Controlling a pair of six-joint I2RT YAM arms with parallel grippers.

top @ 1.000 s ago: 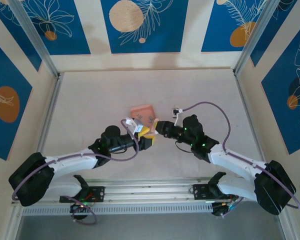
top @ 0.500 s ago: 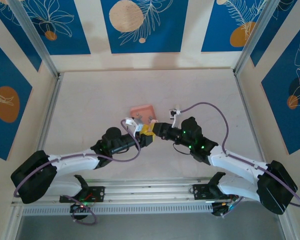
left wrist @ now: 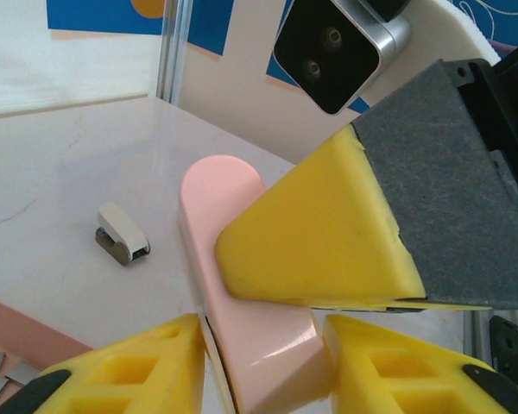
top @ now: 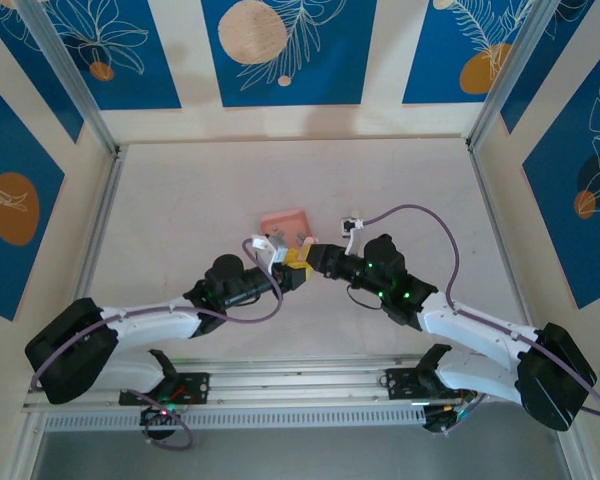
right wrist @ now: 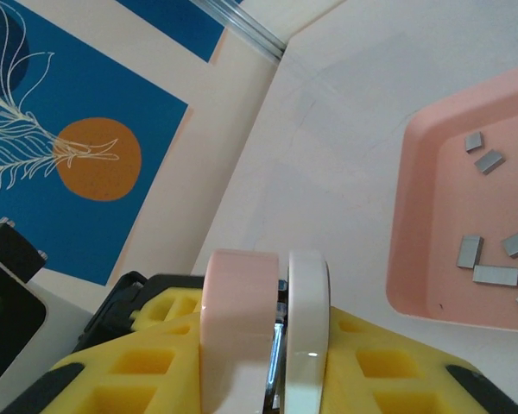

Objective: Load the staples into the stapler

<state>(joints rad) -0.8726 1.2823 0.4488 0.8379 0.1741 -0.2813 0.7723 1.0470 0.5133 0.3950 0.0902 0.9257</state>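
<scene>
— What changed?
— The left gripper [top: 286, 268] has narrowed onto the pink stapler [left wrist: 242, 285], and its yellow pads press both sides. The right gripper [top: 318, 256] was already clamped on it (pink and white halves sit between its fingers).
— So both hold it?
— Yes. I'd guess they are bracing it so it can be opened.
— And the staples [right wrist: 489, 274]?
— Several grey strips lie loose in the salmon tray [right wrist: 406, 216], just far of the grippers. None has been lifted.

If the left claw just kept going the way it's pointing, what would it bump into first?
The pink stapler, which sits right between the left gripper's fingers. Just beyond it, probably the right gripper's yellow finger pressing on that stapler.
</scene>
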